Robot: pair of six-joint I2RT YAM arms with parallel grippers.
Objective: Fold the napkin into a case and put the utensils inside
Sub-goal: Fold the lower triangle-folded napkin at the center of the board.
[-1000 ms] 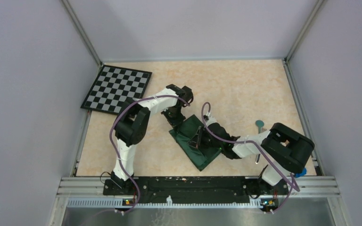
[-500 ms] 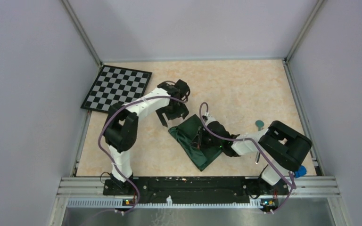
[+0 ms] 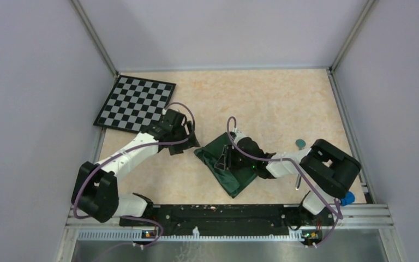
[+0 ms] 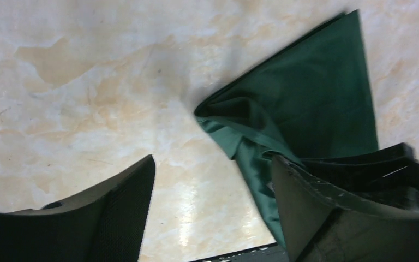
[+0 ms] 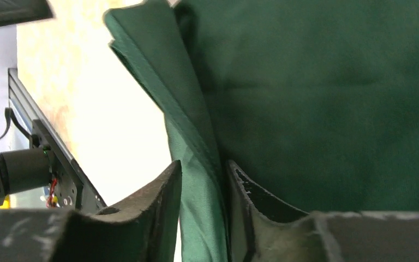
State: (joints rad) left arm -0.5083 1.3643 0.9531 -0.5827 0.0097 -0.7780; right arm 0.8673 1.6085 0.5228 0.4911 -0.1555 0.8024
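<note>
The dark green napkin (image 3: 232, 183) lies folded in a slanted oblong at mid-table; I cannot tell whether it forms a case. My right gripper (image 3: 225, 159) rests low on it, jaws parted, with the napkin's folded edge (image 5: 196, 164) loose between the fingers. My left gripper (image 3: 190, 145) hovers just left of the napkin's far-left corner (image 4: 218, 117), open, with bare table and the napkin's corner showing between its fingers (image 4: 120, 213). Of the utensils, a teal round head (image 3: 301, 143) and a silver handle (image 3: 297, 183) show by the right arm; the rest is hidden.
A black-and-white checkered board (image 3: 135, 102) lies at the far left. A blue toy car (image 3: 348, 198) peeks out behind the right arm's base. The black rail (image 3: 218, 215) runs along the near edge.
My left gripper let go of the napkin's far corner, opened, and drew back up and to the left. My right jaws parted from shut on the cloth.
</note>
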